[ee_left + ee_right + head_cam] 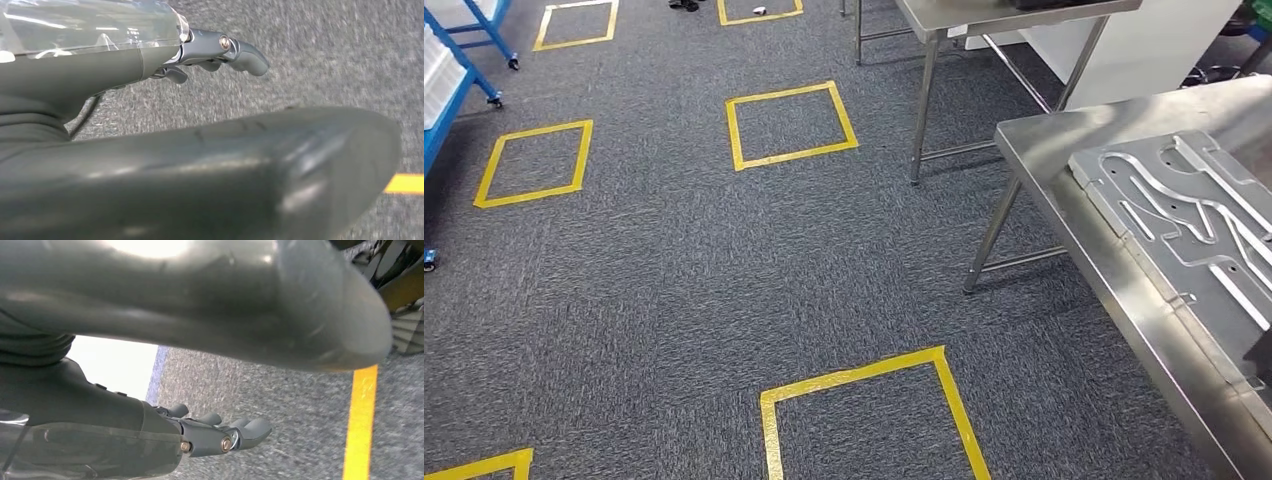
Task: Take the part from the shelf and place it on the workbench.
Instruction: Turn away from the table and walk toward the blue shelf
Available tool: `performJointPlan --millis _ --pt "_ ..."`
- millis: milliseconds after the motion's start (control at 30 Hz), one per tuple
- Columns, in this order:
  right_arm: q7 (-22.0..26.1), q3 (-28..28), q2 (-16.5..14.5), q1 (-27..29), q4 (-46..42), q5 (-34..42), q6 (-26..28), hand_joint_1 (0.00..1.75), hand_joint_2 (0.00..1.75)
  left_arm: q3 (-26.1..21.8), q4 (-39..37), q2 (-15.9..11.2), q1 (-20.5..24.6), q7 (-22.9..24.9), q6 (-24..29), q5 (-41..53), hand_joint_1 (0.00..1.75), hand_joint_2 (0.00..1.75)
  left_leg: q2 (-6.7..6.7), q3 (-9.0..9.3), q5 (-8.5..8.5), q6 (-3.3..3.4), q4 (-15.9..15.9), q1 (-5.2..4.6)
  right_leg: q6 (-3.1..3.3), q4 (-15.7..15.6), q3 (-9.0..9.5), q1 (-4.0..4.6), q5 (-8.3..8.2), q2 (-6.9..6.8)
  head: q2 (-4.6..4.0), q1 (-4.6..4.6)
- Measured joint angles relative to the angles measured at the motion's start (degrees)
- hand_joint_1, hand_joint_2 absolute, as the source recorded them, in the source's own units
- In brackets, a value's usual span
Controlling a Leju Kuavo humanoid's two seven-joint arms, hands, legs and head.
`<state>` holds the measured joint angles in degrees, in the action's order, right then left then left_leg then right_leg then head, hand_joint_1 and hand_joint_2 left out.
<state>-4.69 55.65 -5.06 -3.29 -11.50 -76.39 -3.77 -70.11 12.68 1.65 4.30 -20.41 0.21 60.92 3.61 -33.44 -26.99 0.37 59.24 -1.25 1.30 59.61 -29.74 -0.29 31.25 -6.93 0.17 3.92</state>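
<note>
Hanging over grey carpet, my left hand and right hand hold nothing, fingers loosely apart. From my head, the metal part lies on the steel workbench.

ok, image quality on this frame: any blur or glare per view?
Head view: sharp; soft sheen on the workbench and the metal part, no blown highlights. Left wrist view: carpet streaked with motion blur; left hand fairly crisp, reflections on its clear cover. Right wrist view: overexposed white patch; near thumb soft; yellow tape slightly blurred.
</note>
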Motion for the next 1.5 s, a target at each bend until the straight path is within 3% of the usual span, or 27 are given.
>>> performJointPlan --millis 67,133,200,267,300,333,400,433,500,567,633,700,767,800,833,867,933,1000,1067,1100,1167,1233,1300,1333,1367,1433,1500 --pt "0.2 -0.2 0.0 -0.4 0.0 -0.2 0.1 0.00 0.00 0.0 0.0 0.0 -0.2 -0.4 -0.2 -0.1 0.00 0.00 -1.32 0.42 0.49 0.36 -1.0 0.07 -0.56 -0.3 0.51 -0.11 0.17 -0.25 0.00 0.00" --pt "0.4 -0.4 -0.1 -0.5 0.0 -0.5 0.4 0.00 0.00 0.0 0.0 0.0 -0.2 -1.2 -0.6 -0.3 0.00 0.00 -2.66 1.34 1.24 0.74 -2.5 0.51 -1.02 2.0 -0.22 -0.23 1.73 2.67 0.00 0.00" --pt "0.5 -0.6 -0.1 -0.3 0.0 -1.0 0.7 0.00 0.00 0.0 0.0 0.1 0.2 -1.8 -1.0 -0.4 0.00 0.00 -4.03 1.72 1.58 1.00 -3.2 0.79 -1.28 8.6 -3.58 -0.42 5.03 6.01 0.00 0.00" --pt "0.5 -1.0 0.0 -0.2 0.0 -1.6 0.9 0.00 0.00 0.0 0.0 0.3 0.5 -1.8 -1.1 -0.7 0.00 0.00 -5.58 1.76 1.55 1.03 -3.1 0.84 -1.64 14.4 -6.97 -0.63 6.65 6.80 0.00 -0.01" --pt "0.6 -1.2 0.0 -0.2 0.0 -1.9 0.9 0.00 0.00 0.0 0.0 0.4 0.5 -1.6 -1.1 -0.7 0.00 0.00 -6.43 1.83 1.47 0.93 -3.0 0.92 -1.86 14.6 -7.46 -0.78 5.74 6.89 0.00 -0.01" --pt "0.6 -1.4 0.1 -0.2 0.0 -2.2 0.9 0.00 0.00 0.0 0.0 0.5 0.5 -1.4 -1.0 -0.7 0.00 0.00 -7.26 1.89 1.34 0.75 -2.8 1.05 -2.07 12.7 -6.91 -0.96 3.77 7.04 0.00 -0.01" --pt "0.6 -1.7 0.3 -0.1 0.0 -2.6 0.9 0.00 0.00 0.0 0.0 0.7 0.4 -0.9 -1.0 -0.6 0.00 0.00 -8.87 1.78 0.78 0.11 -1.8 1.32 -2.47 5.5 -4.16 -1.44 -0.57 8.87 0.00 -0.01" --pt "0.6 -1.7 0.4 0.0 0.0 -2.6 0.9 0.00 0.00 0.0 0.0 0.7 0.5 -0.8 -0.9 -0.6 0.00 0.00 -9.54 1.52 0.46 -0.27 -1.2 1.39 -2.47 2.8 -3.11 -1.61 -1.72 10.05 0.00 0.00" --pt "0.6 -1.9 0.4 -0.1 0.0 -2.6 0.9 0.00 0.00 0.0 0.0 0.7 0.5 -0.7 -0.9 -0.5 0.00 0.00 -10.65 0.89 0.15 -1.01 -0.5 1.53 -2.06 0.9 -2.41 -1.53 -1.85 11.33 0.00 0.01" --pt "0.6 -2.2 0.4 -0.4 0.0 -2.7 0.9 0.00 0.00 0.0 0.0 0.8 0.3 -0.7 -0.8 -0.5 0.00 0.00 -11.42 0.57 0.18 -1.66 -0.6 1.82 -1.17 0.6 -2.21 -1.37 -1.94 10.11 0.00 0.02" --pt "0.6 -2.5 0.5 -0.4 0.0 -2.7 1.0 0.00 0.00 0.0 0.0 0.9 0.2 -0.7 -0.8 -0.5 0.00 0.00 -8.70 -0.49 -1.05 -2.23 1.5 1.80 -0.32 0.0 -1.74 -1.32 -2.05 8.67 0.00 0.02" --pt "0.6 -2.6 0.6 -0.2 0.0 -2.7 1.0 0.00 0.00 0.0 0.0 1.0 0.4 -0.7 -0.8 -0.5 0.00 0.00 -5.00 -3.66 -4.19 -2.65 7.9 1.79 0.24 -0.2 -1.40 -1.06 -1.91 7.00 0.00 0.02" --pt "0.6 -2.7 0.7 -0.1 0.0 -2.7 1.0 0.00 0.00 0.0 0.0 1.0 0.6 -0.7 -0.8 -0.5 0.00 0.00 -4.18 -7.39 -6.65 -2.94 15.0 1.97 0.47 -0.2 -1.24 -0.80 -1.64 5.28 0.00 0.02" --pt "0.6 -2.7 0.7 0.0 0.0 -2.7 1.0 0.00 0.00 0.0 0.0 1.0 0.5 -0.6 -0.9 -0.5 0.00 0.00 -4.08 -8.18 -6.55 -2.97 16.3 2.01 0.48 -0.2 -1.11 -0.71 -1.48 4.47 0.00 0.02" --pt "0.6 -2.7 0.7 -0.1 0.0 -2.7 1.1 0.00 0.00 0.0 0.0 1.1 0.4 -0.5 -0.9 -0.4 0.00 0.00 -3.95 -7.64 -5.25 -2.92 15.1 2.02 0.44 -0.2 -0.90 -0.65 -1.30 3.77 0.00 0.02" --pt "0.6 -2.7 0.7 -0.1 0.0 -2.6 1.3 0.00 0.00 0.0 0.0 1.1 0.3 -0.4 -1.0 -0.4 0.00 0.00 -3.47 -5.91 -3.17 -2.72 11.6 1.97 0.36 -0.2 -0.59 -0.61 -1.09 3.09 0.00 0.02" --pt "0.5 -2.7 0.8 -0.1 0.0 -2.6 1.6 0.00 0.00 0.0 0.0 1.1 0.4 0.0 -1.1 -0.3 0.00 0.00 -1.10 -1.74 0.07 -1.97 3.4 1.44 -0.01 -0.3 0.04 -0.46 -0.59 1.81 0.00 0.02" --pt "0.3 -2.7 0.9 -0.1 0.0 -2.5 1.7 0.00 0.00 0.0 0.0 1.2 0.6 0.4 -1.3 -0.2 0.00 0.00 0.23 -0.03 0.70 -1.15 -0.1 0.74 -0.60 -0.3 0.39 -0.39 -0.22 0.85 0.00 0.02" --pt "0.0 -2.7 1.0 -0.4 0.0 -2.5 1.8 0.00 0.00 0.0 0.0 1.3 0.5 0.7 -1.7 -0.3 0.00 0.00 -0.93 0.05 0.80 -0.47 -0.6 0.53 -1.24 -0.5 0.77 -0.47 0.02 -0.06 0.00 0.02" --pt "-0.1 -2.7 1.1 -0.5 0.0 -2.5 1.8 0.00 0.00 0.0 0.0 1.4 0.3 0.8 -1.9 -0.3 0.00 0.00 -1.53 0.38 0.97 -0.15 -1.1 0.58 -1.54 -0.3 1.02 -0.60 0.30 0.34 0.00 0.02" --pt "-0.3 -2.7 1.3 -0.4 -0.1 -2.7 1.9 0.00 0.00 0.0 0.0 1.6 0.4 1.0 -2.3 -0.3 0.00 0.00 -2.73 1.23 1.43 0.63 -2.1 0.90 -1.92 2.6 0.07 -0.77 2.23 3.16 0.00 0.02" --pt "-0.2 -2.7 1.4 -0.1 -0.1 -3.3 1.9 0.00 0.00 -0.1 0.0 1.8 0.7 1.2 -2.5 -0.8 0.00 0.00 -4.04 1.39 1.55 1.04 -2.3 0.92 -1.92 9.8 -3.66 -0.90 5.57 6.14 0.00 0.02" --pt "-0.1 -2.9 1.6 0.0 -0.1 -4.1 1.9 0.00 0.00 -0.3 0.0 1.9 0.9 1.5 -2.4 -1.7 0.00 0.00 -5.67 1.44 1.48 1.04 -2.3 0.93 -2.02 15.4 -7.21 -0.97 6.73 6.80 0.00 0.02" --pt "0.0 -3.0 1.7 0.1 -0.1 -4.4 1.8 0.00 0.00 -0.5 0.0 2.0 0.8 1.7 -2.3 -2.0 0.00 0.00 -6.51 1.53 1.41 0.94 -2.2 0.98 -2.09 15.3 -7.71 -1.02 5.55 6.88 0.00 0.02" --pt "0.0 -3.2 1.9 0.1 -0.1 -4.7 1.7 0.00 0.00 -0.7 0.0 2.0 0.8 1.8 -2.1 -2.3 0.00 0.00 -7.35 1.63 1.28 0.75 -2.0 1.08 -2.17 12.8 -7.04 -1.11 3.24 7.12 0.00 0.02" --pt "0.2 -3.5 2.2 0.2 -0.1 -5.0 1.6 0.00 0.00 -1.0 0.0 2.1 0.7 2.0 -2.0 -2.7 0.00 0.00 -8.88 1.41 0.77 0.13 -1.2 1.26 -2.35 5.2 -4.45 -1.48 -1.18 9.59 0.00 0.01" --pt "0.5 -3.8 2.3 0.3 -0.1 -5.2 1.6 0.00 0.00 -1.2 0.0 2.2 0.8 2.3 -1.9 -3.1 0.00 0.00 -10.20 0.66 0.43 -0.63 -0.3 1.38 -2.20 1.3 -3.21 -1.66 -2.58 11.87 0.00 0.02"
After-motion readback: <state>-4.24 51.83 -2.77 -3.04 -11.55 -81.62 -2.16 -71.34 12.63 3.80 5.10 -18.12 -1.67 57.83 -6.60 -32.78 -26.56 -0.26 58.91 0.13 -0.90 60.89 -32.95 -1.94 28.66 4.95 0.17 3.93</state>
